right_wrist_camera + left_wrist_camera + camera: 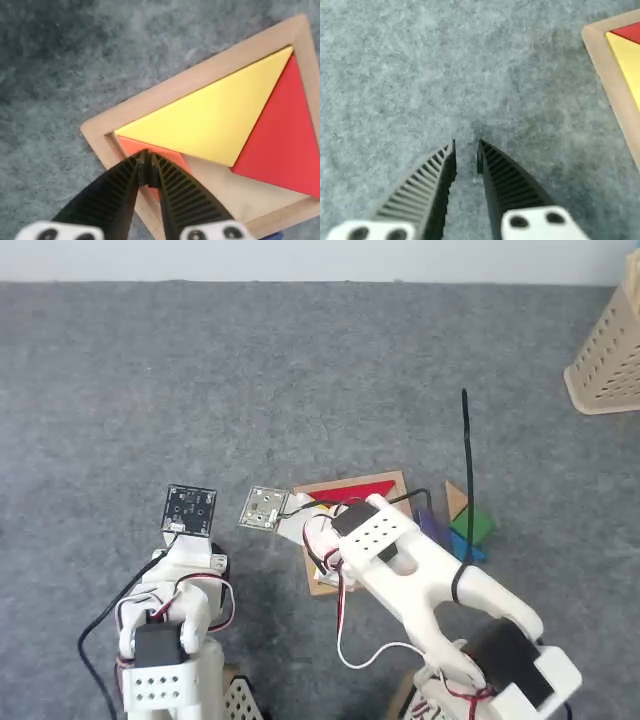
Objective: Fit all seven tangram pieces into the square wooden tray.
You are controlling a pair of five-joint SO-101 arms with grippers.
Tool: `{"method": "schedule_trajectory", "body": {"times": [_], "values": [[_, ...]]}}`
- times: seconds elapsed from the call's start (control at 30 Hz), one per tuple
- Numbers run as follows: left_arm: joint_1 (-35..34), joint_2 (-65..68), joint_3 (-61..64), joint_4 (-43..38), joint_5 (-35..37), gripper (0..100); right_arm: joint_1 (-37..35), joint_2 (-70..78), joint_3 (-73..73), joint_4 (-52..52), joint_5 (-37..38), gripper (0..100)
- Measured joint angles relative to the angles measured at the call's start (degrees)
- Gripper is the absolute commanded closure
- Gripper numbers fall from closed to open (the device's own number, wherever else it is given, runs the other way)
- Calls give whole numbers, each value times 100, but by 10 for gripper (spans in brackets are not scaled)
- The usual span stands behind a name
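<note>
Right gripper (148,167) closed, tips pressing the orange piece (172,157) into the wooden tray (95,134) corner, likely seating it flat — left gripper (466,145) slightly ajar, empty.

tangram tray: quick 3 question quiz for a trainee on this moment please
1. True or false: the yellow triangle lies inside the wooden tray.
2. Which piece sits at the right end effector's tips? A red, B orange, C green.
3. Fill in: the left end effector hangs over bare grey ____.
Key: 1 true; 2 B, the orange piece; 3 carpet.
</note>
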Motion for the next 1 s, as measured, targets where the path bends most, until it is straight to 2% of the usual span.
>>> {"method": "schedule_trajectory", "body": {"times": [0.33, 0.6, 0.8, 1.0], "values": [[0, 0, 0, 0, 0, 929, 607, -281, 114, 35, -44, 992], [0, 0, 0, 0, 0, 929, 668, -193, 114, -62, -44, 992], [0, 0, 0, 0, 0, 929, 18, -123, 97, -79, -53, 992], [0, 0, 0, 0, 0, 929, -97, -264, 105, -79, -440, 989]]}}
